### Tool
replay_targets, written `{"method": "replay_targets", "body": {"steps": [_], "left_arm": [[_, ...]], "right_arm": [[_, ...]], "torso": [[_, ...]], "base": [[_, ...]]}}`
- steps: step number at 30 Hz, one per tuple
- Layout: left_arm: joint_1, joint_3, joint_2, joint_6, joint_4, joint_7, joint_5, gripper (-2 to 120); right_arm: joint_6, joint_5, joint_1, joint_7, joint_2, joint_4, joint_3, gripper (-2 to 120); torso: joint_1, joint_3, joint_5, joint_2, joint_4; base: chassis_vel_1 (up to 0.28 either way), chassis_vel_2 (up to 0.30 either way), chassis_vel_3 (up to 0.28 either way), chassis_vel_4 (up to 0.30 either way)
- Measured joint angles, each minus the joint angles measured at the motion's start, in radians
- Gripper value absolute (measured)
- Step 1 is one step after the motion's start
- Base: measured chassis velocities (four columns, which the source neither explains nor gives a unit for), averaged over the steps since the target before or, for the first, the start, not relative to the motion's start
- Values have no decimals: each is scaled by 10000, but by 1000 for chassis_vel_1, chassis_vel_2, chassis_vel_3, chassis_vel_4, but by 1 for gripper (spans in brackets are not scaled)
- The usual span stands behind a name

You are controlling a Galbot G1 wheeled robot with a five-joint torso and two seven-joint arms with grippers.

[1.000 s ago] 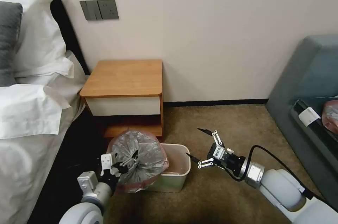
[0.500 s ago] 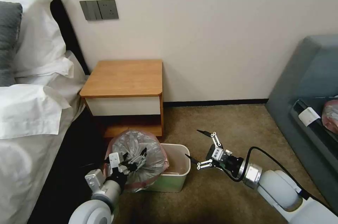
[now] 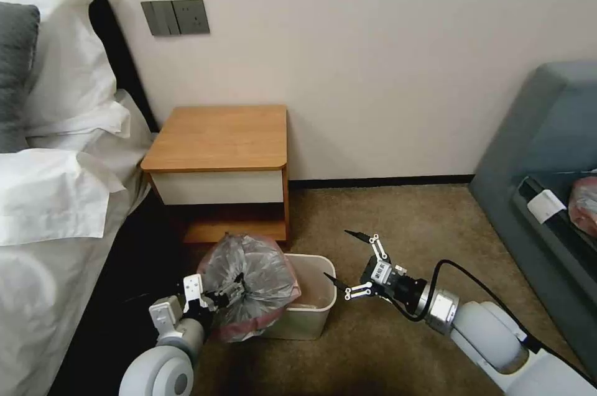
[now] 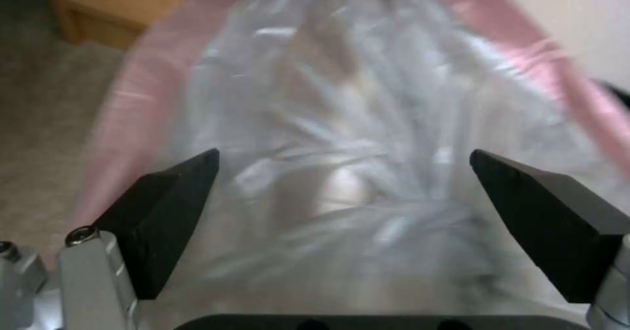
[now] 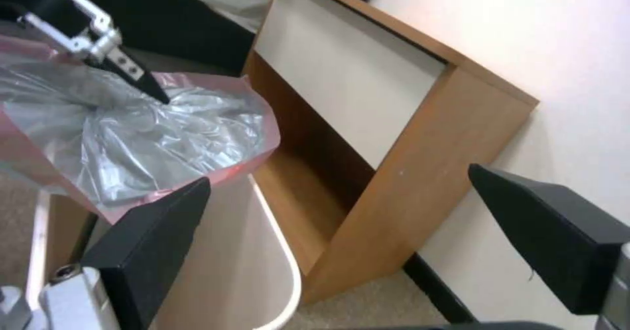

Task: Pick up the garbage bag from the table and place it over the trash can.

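Observation:
The garbage bag, crinkly grey plastic with a pinkish rim band, lies bunched over the left half of the beige trash can on the carpet. My left gripper is open right at the bag. In the left wrist view its black fingers stand wide apart with the garbage bag spread just past them. My right gripper hangs open just right of the can's rim, holding nothing. From the right wrist I see the garbage bag, the trash can and a left finger touching the plastic. The table stands behind.
A bed with white pillows lies to the left, close to my left arm. A grey sofa stands at the right. The wall with a switch plate is behind. Bare carpet stretches between the table and the sofa.
My left gripper pushed forward into the bag, then drew back a little and dropped lower. The bag sank slightly onto the can. My right gripper edged left towards the can's rim.

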Motion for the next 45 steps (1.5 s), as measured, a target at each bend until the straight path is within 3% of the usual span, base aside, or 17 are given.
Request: {"method": "replay_targets", "body": {"steps": [6,15,23,26,29,33,45], "left_arm": [[-37,5,-31,-9,-111,52,-69,95],[-323,-136,-52,-112,306,44,211,93],[-911,-169,-7,672,820,56,247,86],[-975,-169,28,958,918,394,384,84],[-972,-170,69,1205,946,891,693,79],[-1101,-193,70,1539,1033,1257,1061,59],[-1025,-218,12,1487,1059,1209,1320,19]], "right_arm": [[14,-18,26,3,67,-47,-90,100],[9,-45,35,16,99,-55,-153,100],[16,-113,-96,24,178,-59,-85,100],[42,-145,-174,24,184,-59,-23,100],[67,-151,-198,24,171,-59,20,100],[89,-164,-195,25,165,-59,39,100],[145,-198,-185,20,201,-69,21,100]], "torso": [[-1,0,0,0,1],[0,0,0,0,1],[0,0,-1,0,0],[0,0,-1,0,0],[0,0,0,0,0],[0,0,-1,0,0],[0,0,0,0,0]], "base": [[0,0,0,0],[0,0,0,0],[0,0,0,0],[0,0,0,0],[0,0,0,0],[0,0,0,0],[0,0,0,0]]}}
